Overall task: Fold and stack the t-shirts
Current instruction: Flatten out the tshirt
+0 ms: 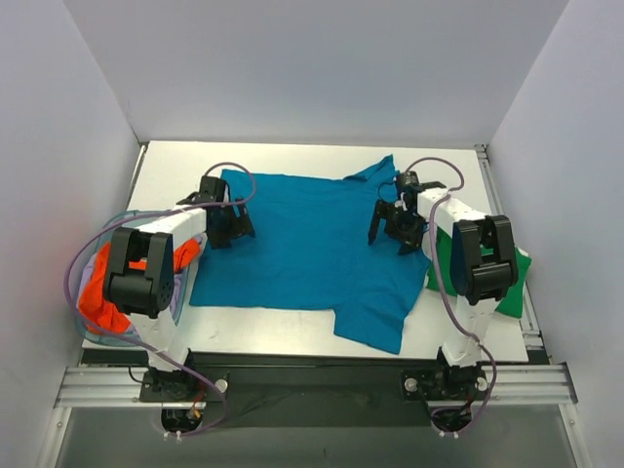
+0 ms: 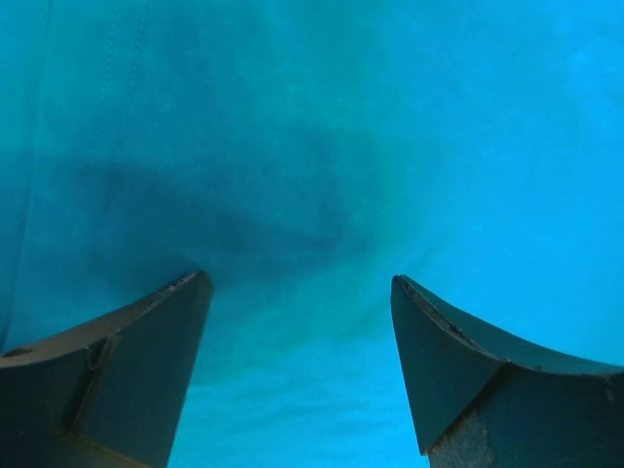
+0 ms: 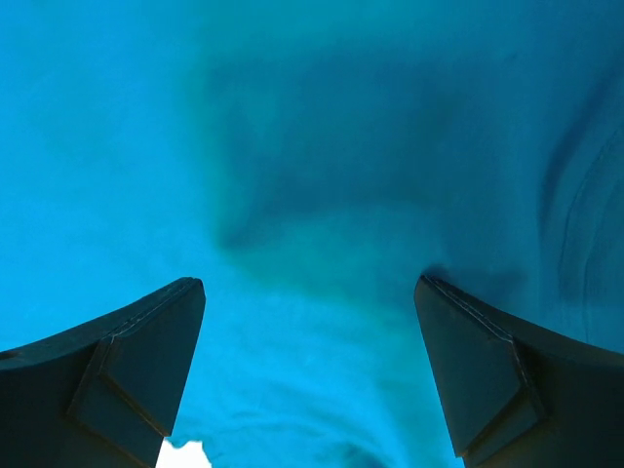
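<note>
Blue and nearly flat, the shirt (image 1: 312,244) is lying spread across the middle of the table (image 1: 292,156). One sleeve is pointing to the far side and the other is trailing toward the near edge, so it is looking ready for a first fold. The left gripper (image 1: 229,229) is hovering over the shirt's left edge and the right gripper (image 1: 390,234) over its right part. Each has its fingers spread wide with nothing between them, likely lining up to pinch opposite sides together. Right of the blue shirt, a green shirt (image 1: 517,283) is sitting folded, probably starting the stack. Left of it, an orange shirt (image 1: 97,297) is waiting crumpled in a bin (image 1: 109,226).
</note>
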Controlling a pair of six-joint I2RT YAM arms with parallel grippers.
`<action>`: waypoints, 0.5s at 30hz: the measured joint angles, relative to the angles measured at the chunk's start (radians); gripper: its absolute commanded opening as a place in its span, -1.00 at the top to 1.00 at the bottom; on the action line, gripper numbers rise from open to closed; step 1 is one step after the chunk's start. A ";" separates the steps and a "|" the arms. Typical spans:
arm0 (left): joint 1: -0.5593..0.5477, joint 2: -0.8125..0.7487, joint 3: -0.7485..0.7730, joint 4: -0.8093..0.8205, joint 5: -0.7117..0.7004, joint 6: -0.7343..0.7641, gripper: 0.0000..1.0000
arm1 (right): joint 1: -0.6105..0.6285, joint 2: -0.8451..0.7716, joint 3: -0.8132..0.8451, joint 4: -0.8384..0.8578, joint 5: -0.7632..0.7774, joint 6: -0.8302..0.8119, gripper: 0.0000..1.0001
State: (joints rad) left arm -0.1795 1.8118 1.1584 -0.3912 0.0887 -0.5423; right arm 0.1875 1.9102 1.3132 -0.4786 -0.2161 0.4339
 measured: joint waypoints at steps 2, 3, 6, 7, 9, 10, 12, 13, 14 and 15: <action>0.003 0.027 0.016 0.001 0.007 0.003 -0.73 | -0.012 0.042 0.014 -0.003 0.003 0.004 -0.88; 0.003 0.031 0.024 0.009 0.010 0.003 -0.73 | -0.017 0.054 0.034 -0.013 -0.001 0.008 -0.88; 0.004 0.074 0.070 0.012 0.019 0.005 -0.73 | -0.025 0.094 0.092 -0.025 0.000 0.011 -0.87; 0.004 0.085 0.082 0.017 0.021 0.005 -0.73 | -0.027 0.107 0.111 -0.034 0.000 0.012 -0.87; 0.005 0.109 0.113 0.015 0.024 0.005 -0.73 | -0.034 0.134 0.153 -0.056 0.002 0.012 -0.87; 0.005 0.122 0.130 0.015 0.027 0.005 -0.73 | -0.037 0.154 0.184 -0.073 0.002 0.013 -0.86; 0.005 0.158 0.177 0.013 0.033 0.005 -0.73 | -0.041 0.188 0.236 -0.097 0.003 0.014 -0.87; 0.005 0.177 0.204 0.011 0.037 0.005 -0.73 | -0.044 0.207 0.266 -0.109 0.003 0.015 -0.87; 0.005 0.198 0.232 0.011 0.042 0.005 -0.73 | -0.048 0.227 0.298 -0.121 0.003 0.016 -0.86; 0.005 0.218 0.260 0.010 0.047 0.005 -0.73 | -0.052 0.246 0.330 -0.135 0.002 0.016 -0.87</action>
State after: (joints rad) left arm -0.1749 2.0296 1.4185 -0.3813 0.1352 -0.5373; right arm 0.1356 2.1563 1.6432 -0.6140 -0.2138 0.4500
